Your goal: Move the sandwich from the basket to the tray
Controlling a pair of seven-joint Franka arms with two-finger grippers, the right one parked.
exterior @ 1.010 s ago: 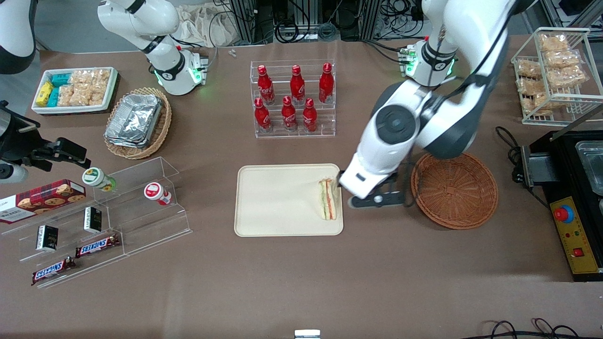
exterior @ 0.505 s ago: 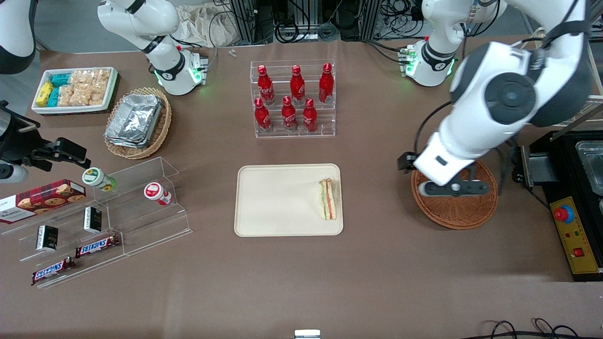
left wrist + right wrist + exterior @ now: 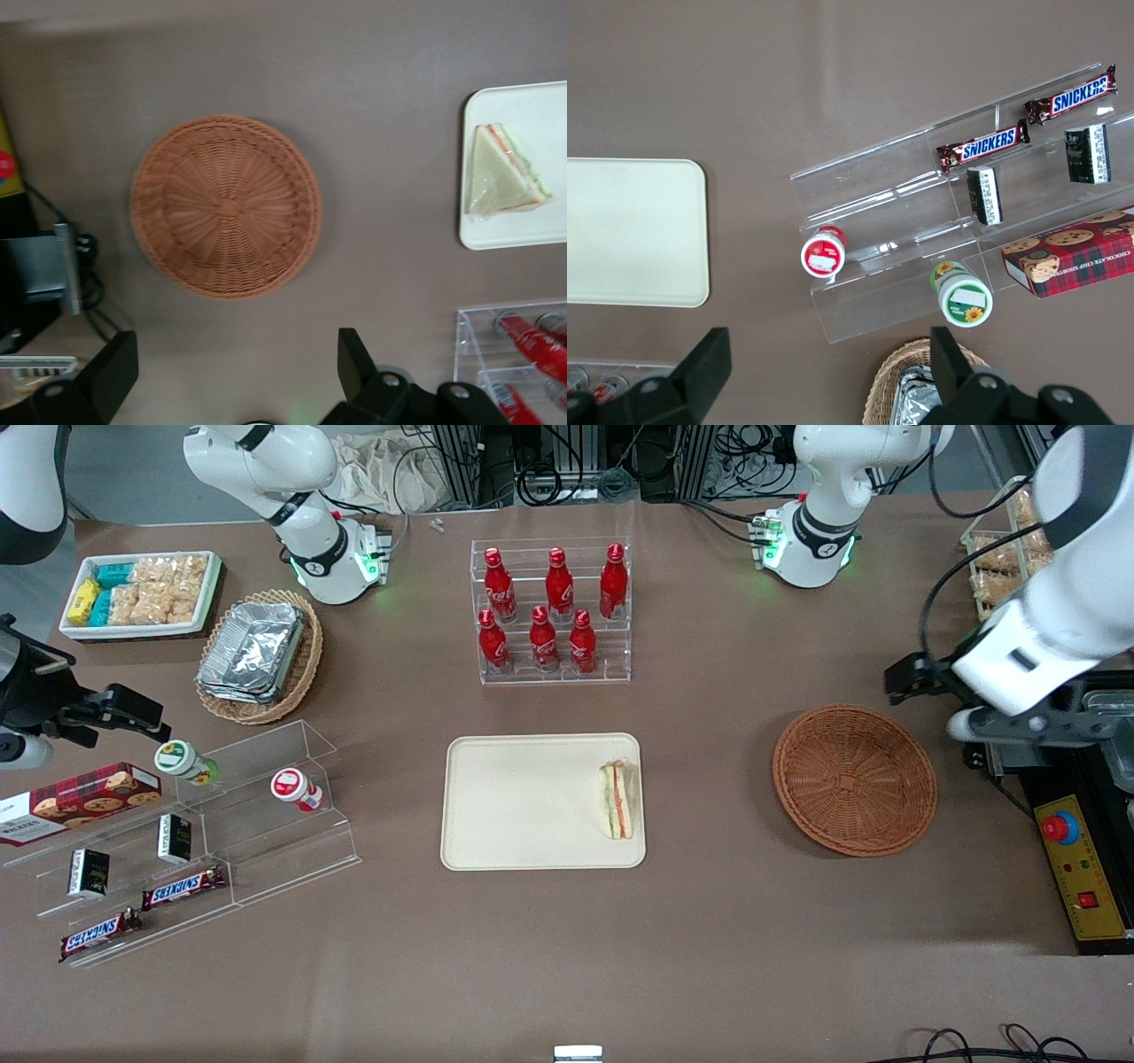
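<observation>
The wrapped triangular sandwich point(image 3: 617, 800) lies on the cream tray point(image 3: 523, 802), at the tray's end nearest the basket. It shows the same way in the left wrist view: sandwich point(image 3: 503, 170) on the tray point(image 3: 532, 221). The round reddish-brown basket point(image 3: 854, 779) is empty, as is the basket point(image 3: 226, 205) seen from the wrist. My gripper point(image 3: 1028, 726) hangs high, beside the basket toward the working arm's end of the table, above the black device. Seen from the wrist, the gripper point(image 3: 232, 363) is open, its fingers point(image 3: 354, 354) wide apart with nothing between them.
A clear rack of red bottles point(image 3: 551, 611) stands farther from the camera than the tray. A black device with a red button point(image 3: 1076, 841) and a wire rack of snacks point(image 3: 1001, 576) sit at the working arm's end. Acrylic shelves with snacks point(image 3: 204, 833) lie toward the parked arm's end.
My gripper has left the sandwich on the tray, risen, and swung away over the basket to the working arm's end of the table. The sandwich has not moved.
</observation>
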